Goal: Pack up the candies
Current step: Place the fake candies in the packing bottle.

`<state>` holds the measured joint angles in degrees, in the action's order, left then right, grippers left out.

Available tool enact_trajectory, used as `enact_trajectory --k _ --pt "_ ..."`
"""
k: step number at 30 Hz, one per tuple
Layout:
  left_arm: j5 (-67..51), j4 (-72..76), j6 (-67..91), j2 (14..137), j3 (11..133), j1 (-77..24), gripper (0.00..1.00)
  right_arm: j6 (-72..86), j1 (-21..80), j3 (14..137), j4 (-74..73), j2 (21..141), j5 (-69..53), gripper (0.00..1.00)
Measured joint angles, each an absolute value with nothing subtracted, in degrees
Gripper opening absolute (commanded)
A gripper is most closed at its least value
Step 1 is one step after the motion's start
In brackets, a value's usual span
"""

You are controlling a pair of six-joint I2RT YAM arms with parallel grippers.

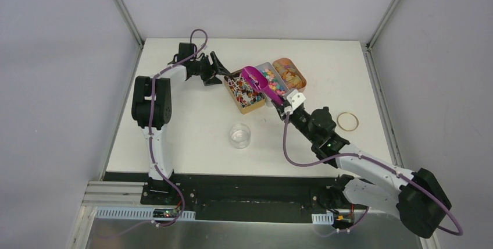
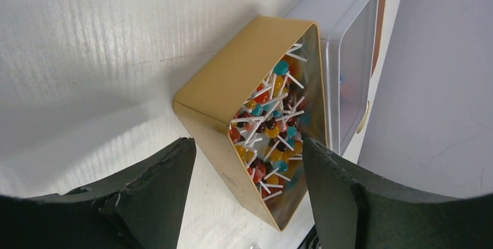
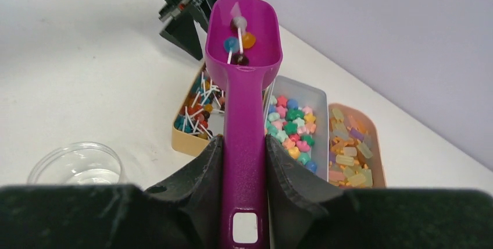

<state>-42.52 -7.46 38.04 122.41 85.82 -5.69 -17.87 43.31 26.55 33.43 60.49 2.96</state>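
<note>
Four candies (image 3: 239, 42) on thin white sticks lie in the bowl of the magenta scoop (image 3: 244, 115), which the right fingers (image 3: 200, 173) pinch by its handle and hold above the tins. Many more fill the gold tin (image 2: 232, 80), tangled stick over stick, and candies of other shapes fill the clear tin (image 2: 334, 13) and the orange tin (image 3: 376, 138) beside it. Left fingers (image 2: 163, 185) stand spread around the rim at one end of the gold tin, one of them reaching over it. The candies look light, hard and smooth, likely to roll off a tilted scoop, and the sticks probably snag on one another, so a bare pinch would be fiddly; the scoop, kept level, seems the better hold. A glass dish (image 1: 239, 135) sits apart from the tins, nearer the arms, with nothing seen in it. The tabletop (image 1: 192, 115) is white, smooth and flat, so a nudged tin may skate. Plain pale walls (image 1: 58, 57) on a metal frame close it in on three sides.
</note>
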Motion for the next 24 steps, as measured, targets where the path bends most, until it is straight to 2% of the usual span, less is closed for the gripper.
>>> enact_trajectory --k 5,9,11,12,24 --pt "-40.5 -12.1 37.1 120.6 86.2 -5.7 0.76 -18.9 43.9 27.4 26.9 54.4 -0.1 0.00" --pt "-38.1 -16.2 36.0 117.3 86.2 -5.7 0.86 -20.1 46.2 29.3 18.6 51.1 -0.4 0.00" --pt "-36.8 -18.2 35.2 115.0 86.0 -5.7 0.97 -20.6 47.4 30.7 14.0 49.3 -0.5 0.00" --pt "-36.0 -18.8 34.7 113.4 85.3 -5.7 0.99 -20.8 47.9 31.8 11.5 48.7 -0.6 0.00" --pt "-27.2 -23.9 28.3 88.2 65.7 -5.7 0.99 -24.7 54.1 41.1 -13.4 45.7 -0.9 0.00"
